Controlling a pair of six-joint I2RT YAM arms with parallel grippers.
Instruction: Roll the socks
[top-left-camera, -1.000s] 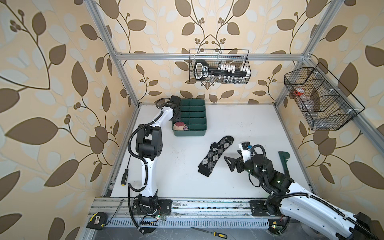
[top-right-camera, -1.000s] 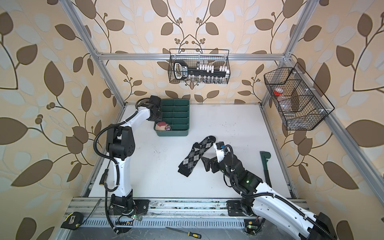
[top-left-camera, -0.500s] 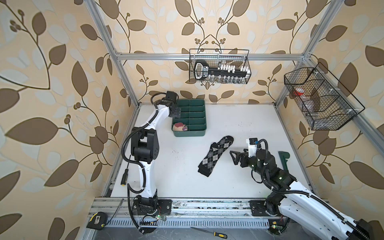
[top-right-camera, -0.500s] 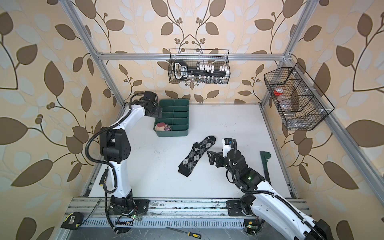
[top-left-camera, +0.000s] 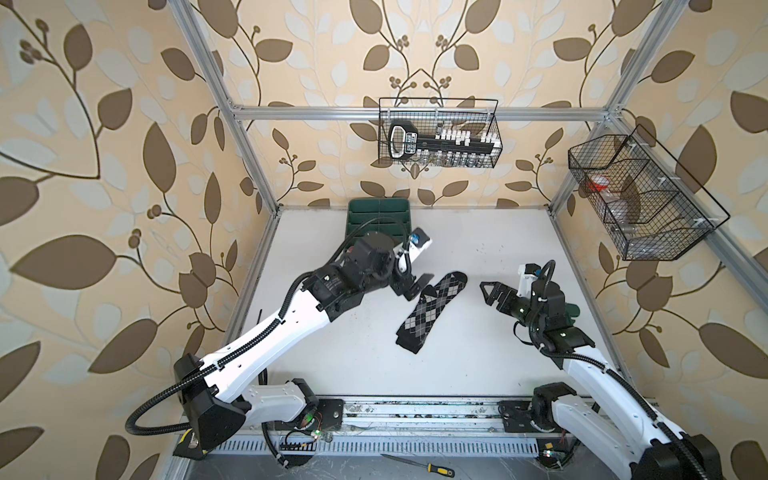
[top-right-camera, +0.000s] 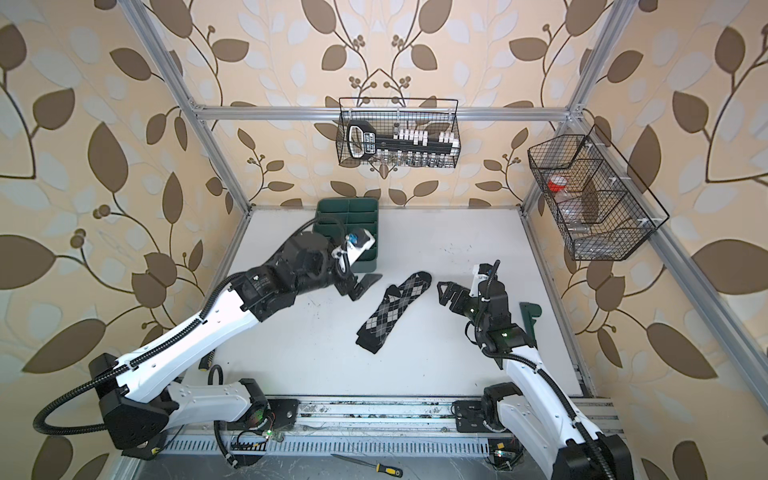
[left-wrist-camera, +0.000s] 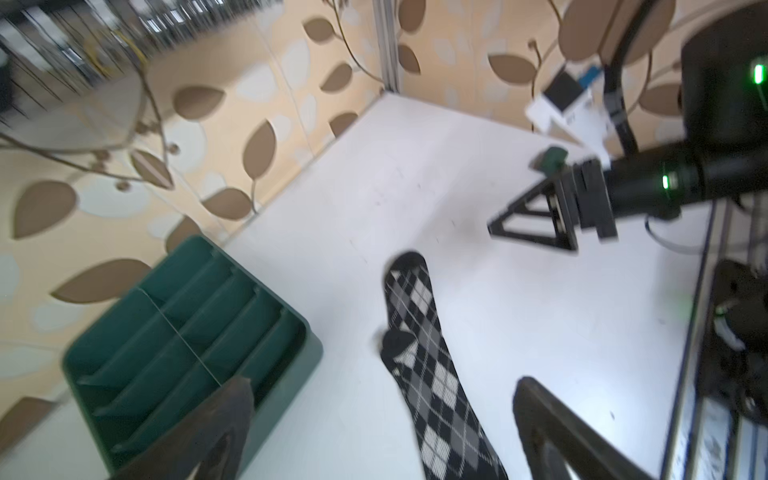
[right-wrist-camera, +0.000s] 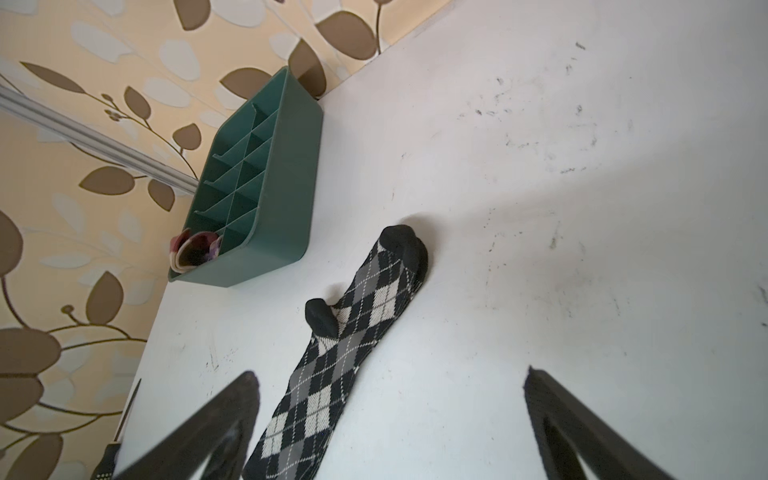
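The argyle sock (top-left-camera: 430, 311) (top-right-camera: 392, 311) lies flat and slantwise on the white table, toe towards the back. My left gripper (top-left-camera: 417, 286) (top-right-camera: 363, 286) hangs open and empty just left of its heel; in the left wrist view (left-wrist-camera: 384, 386) the sock (left-wrist-camera: 432, 374) runs between the spread fingers. My right gripper (top-left-camera: 487, 293) (top-right-camera: 442, 294) is open and empty, a little right of the toe; its wrist view (right-wrist-camera: 390, 374) shows the sock (right-wrist-camera: 332, 374) near one finger. The beige and maroon sock (right-wrist-camera: 193, 249) sits bundled in a corner compartment of the green organizer (right-wrist-camera: 282, 178).
The green organizer (top-left-camera: 376, 212) (top-right-camera: 347, 212) stands at the back left, partly behind my left arm. Wire baskets hang on the back wall (top-left-camera: 438, 137) and right wall (top-left-camera: 640, 195). A green tool (top-right-camera: 530, 316) lies by the right edge, a screwdriver (top-left-camera: 419, 462) below the front rail.
My left arm swung from the organizer out over the table to the argyle sock, its gripper now open. The right gripper drew back to the right, away from the sock.
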